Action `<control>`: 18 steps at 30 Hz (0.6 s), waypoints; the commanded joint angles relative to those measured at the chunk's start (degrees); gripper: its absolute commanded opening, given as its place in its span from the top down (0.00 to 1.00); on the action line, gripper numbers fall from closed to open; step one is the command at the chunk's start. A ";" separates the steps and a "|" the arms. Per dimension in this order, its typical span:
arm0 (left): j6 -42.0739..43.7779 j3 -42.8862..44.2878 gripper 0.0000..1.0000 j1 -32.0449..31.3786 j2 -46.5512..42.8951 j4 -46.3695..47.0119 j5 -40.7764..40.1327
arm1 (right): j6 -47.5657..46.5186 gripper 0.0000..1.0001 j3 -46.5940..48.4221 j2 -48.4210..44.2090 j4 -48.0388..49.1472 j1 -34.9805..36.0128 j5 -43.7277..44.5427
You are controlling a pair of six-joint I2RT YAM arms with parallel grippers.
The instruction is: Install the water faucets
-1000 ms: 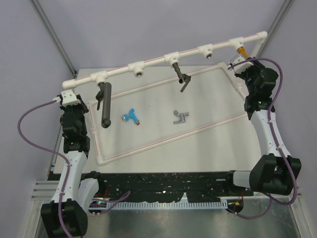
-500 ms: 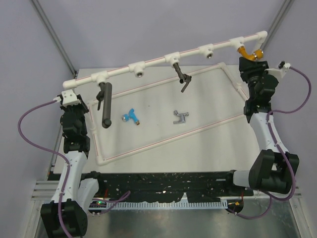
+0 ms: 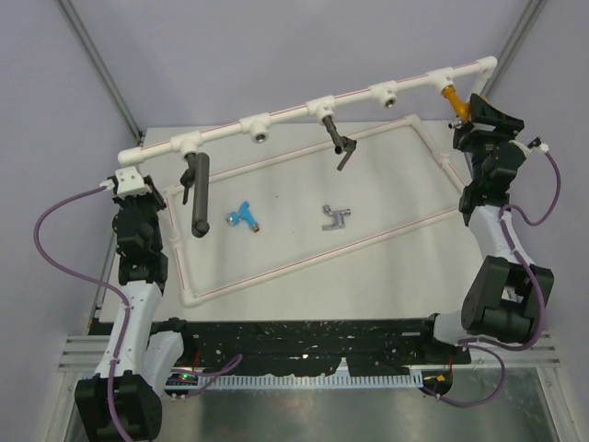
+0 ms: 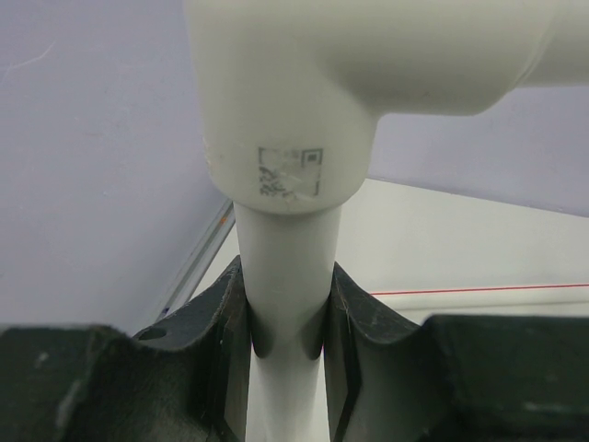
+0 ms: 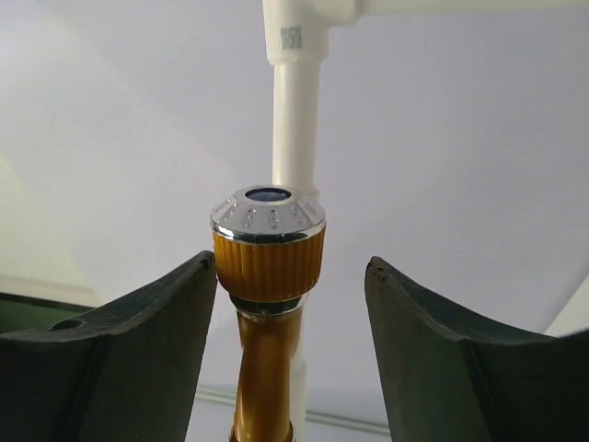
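Loose on the bench (image 3: 405, 184) and yet to fit: blue faucet (image 3: 245, 215) toward 9 o'clock, silver-grey faucet (image 3: 336, 217) near centre, both well apart from the white pipe (image 3: 294, 109). At 9 o'clock, left end effector (image 4: 287, 308) clenched on that pipe's upright. Far off at 1 o'clock, orange-gold faucet (image 5: 267, 249) apparently seated in the end socket, right end effector (image 5: 290, 267) released, jaws spread either side.

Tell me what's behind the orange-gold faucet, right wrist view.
A white pipe rises behind the orange-gold faucet to a labelled fitting; the faucet covers most of its lower stretch.
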 commanded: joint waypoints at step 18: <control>2.58 0.75 1.00 0.29 -1.30 4.48 -1.24 | -97.23 0.05 2.29 -17.02 -9.34 -10.16 -8.67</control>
